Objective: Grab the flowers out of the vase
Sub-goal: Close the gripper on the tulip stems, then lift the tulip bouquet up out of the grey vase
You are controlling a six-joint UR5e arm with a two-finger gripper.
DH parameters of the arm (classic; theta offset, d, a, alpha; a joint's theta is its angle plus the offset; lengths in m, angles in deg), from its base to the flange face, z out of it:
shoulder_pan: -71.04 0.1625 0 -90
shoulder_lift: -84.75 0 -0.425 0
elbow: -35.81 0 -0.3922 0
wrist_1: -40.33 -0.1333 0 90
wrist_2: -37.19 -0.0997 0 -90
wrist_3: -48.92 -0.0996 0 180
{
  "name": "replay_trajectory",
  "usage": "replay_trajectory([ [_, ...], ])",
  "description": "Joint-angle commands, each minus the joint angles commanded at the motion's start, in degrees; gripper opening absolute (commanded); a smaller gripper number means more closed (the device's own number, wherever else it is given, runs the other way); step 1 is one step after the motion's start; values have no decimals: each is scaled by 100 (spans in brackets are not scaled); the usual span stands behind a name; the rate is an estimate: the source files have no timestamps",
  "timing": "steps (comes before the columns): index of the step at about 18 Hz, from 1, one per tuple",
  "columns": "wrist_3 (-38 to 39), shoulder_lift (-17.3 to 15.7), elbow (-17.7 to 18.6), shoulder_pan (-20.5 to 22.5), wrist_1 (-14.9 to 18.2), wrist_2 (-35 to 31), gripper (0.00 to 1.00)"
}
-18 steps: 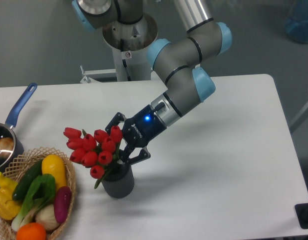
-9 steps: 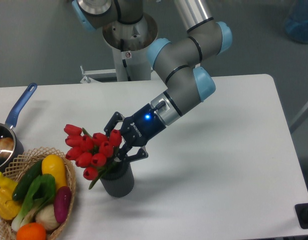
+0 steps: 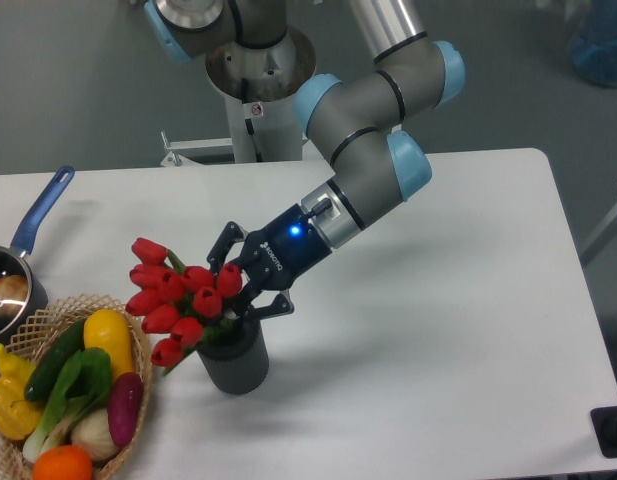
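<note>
White desk | hand at flowers, stems in vase | vegetable basket just left of vase | blue-handled saucepan far left

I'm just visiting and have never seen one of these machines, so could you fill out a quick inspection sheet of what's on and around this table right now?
Surface: white table, no spills seen.
Job's things: red flowers lean left out of the dark grey vase, stems in its mouth.
Clutter: wicker basket of vegetables at the front left corner; blue-handled saucepan at the left edge.
Grippers: gripper is at the flower stems above the vase; whether it is closed cannot be told.
Cables: nothing seen.
Surroundings: grey floor; the arm's pedestal behind the table.
</note>
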Motion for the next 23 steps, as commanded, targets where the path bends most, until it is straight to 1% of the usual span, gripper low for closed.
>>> replay_trajectory([
  [4, 79, -53, 0, 9, 0, 44, 39],
  [9, 369, -290, -9, 0, 0, 281, 39],
  [12, 404, -360, -9, 9, -9, 325, 39],
  [13, 430, -395, -17, 9, -9, 430, 39],
  [18, 869, -685, -53, 79, -18, 554, 39],
  [23, 1177, -967, -62, 176, -18, 861, 39],
])
